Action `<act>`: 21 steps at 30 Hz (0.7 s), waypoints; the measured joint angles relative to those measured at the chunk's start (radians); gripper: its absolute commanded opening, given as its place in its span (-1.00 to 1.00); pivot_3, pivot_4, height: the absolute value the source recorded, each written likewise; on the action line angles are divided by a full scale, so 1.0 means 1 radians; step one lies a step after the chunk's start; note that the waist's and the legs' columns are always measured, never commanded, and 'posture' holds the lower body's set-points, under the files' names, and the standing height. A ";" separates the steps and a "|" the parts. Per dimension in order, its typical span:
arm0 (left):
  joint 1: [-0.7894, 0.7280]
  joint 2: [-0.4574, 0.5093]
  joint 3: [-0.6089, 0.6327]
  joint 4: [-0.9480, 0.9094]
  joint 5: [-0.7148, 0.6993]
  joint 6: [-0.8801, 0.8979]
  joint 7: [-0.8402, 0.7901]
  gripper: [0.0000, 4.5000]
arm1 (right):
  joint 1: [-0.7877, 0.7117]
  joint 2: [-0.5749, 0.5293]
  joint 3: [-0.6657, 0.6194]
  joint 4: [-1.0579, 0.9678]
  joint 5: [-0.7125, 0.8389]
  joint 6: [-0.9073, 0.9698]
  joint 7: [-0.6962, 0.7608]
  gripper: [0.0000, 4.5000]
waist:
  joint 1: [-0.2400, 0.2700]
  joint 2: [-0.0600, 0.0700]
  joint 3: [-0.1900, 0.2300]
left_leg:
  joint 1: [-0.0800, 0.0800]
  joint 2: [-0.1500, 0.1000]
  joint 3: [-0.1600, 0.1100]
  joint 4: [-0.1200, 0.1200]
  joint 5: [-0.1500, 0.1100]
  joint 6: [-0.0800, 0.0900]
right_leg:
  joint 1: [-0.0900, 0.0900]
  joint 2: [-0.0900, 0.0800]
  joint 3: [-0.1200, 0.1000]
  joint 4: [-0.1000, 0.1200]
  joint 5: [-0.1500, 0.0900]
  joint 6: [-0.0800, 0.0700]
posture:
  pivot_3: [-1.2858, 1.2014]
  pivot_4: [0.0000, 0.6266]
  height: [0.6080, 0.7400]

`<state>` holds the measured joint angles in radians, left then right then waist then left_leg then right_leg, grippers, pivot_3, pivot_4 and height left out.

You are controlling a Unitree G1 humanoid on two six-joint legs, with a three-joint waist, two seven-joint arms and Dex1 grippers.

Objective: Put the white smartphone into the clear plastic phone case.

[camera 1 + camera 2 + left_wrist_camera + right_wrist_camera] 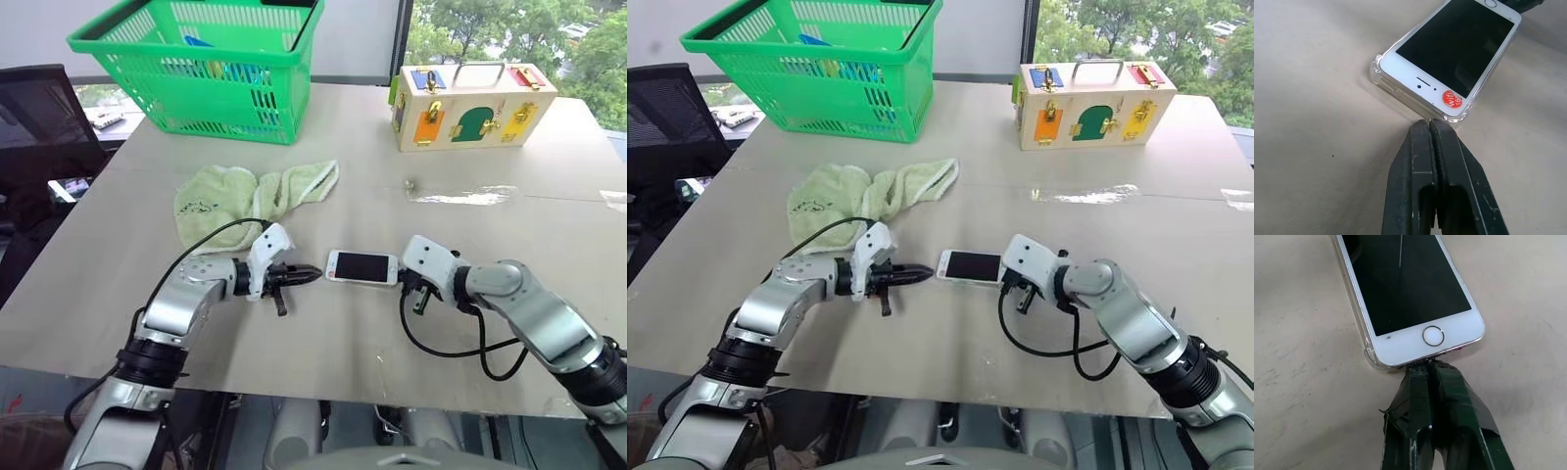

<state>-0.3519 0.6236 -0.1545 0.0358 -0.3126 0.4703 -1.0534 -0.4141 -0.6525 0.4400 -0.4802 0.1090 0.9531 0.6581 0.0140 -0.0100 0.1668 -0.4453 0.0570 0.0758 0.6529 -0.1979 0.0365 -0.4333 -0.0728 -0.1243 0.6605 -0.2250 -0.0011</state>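
- Mid-table, between the two grippers, white smartphone (pixel 361 266) lies flat, screen up, already sitting in the clear plastic phone case (pixel 1382 77); case rim shows around its corners in both wrist views.
- Judgement: step in hand is seating the phone fully. Press from both short ends evenly, keep the phone flat, don't skid it across the table (pixel 470 323); the corner by the orange sticker (pixel 1452 98) probably needs checking.
- Left gripper (pixel 312 274): fingers shut together, holding nothing, tips just beside the sticker-end corner of the case; contact not certain.
- Right gripper (pixel 1427 366): fingers shut, empty, tips at the home-button end, touching or nearly touching the edge.
- Further off: green towel (pixel 250 199), green basket (pixel 211 73), wooden latch box (pixel 472 106).
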 measured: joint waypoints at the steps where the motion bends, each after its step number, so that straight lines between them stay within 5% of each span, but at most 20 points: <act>1: -0.001 -0.003 0.002 0.004 0.003 -0.002 -0.003 -0.98 | -0.005 0.008 0.000 0.010 -0.003 -0.001 0.003 -1.00 | 0.000 0.000 0.000 | 0.000 0.000 0.000 0.000 0.000 0.000 | 0.000 0.000 0.000 0.000 0.000 0.000 | 0.03 -0.52 1.00; 21: 0.027 -0.026 0.059 0.014 0.005 -0.015 -0.028 -0.98 | -0.002 0.029 -0.026 0.073 -0.038 -0.096 0.082 -1.00 | -0.001 0.000 0.000 | 0.002 0.000 -0.001 0.000 0.000 0.001 | 0.001 0.001 0.000 0.001 0.000 0.000 | 0.03 -0.52 1.00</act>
<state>-0.3250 0.5980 -0.0959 0.0496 -0.3078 0.4551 -1.0812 -0.4159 -0.6238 0.4144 -0.4075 0.0714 0.8573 0.7397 0.0128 -0.0099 0.1664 -0.4437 0.0572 0.0748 0.6528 -0.1975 0.0370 -0.4327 -0.0720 -0.1242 0.6616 -0.2248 -0.0014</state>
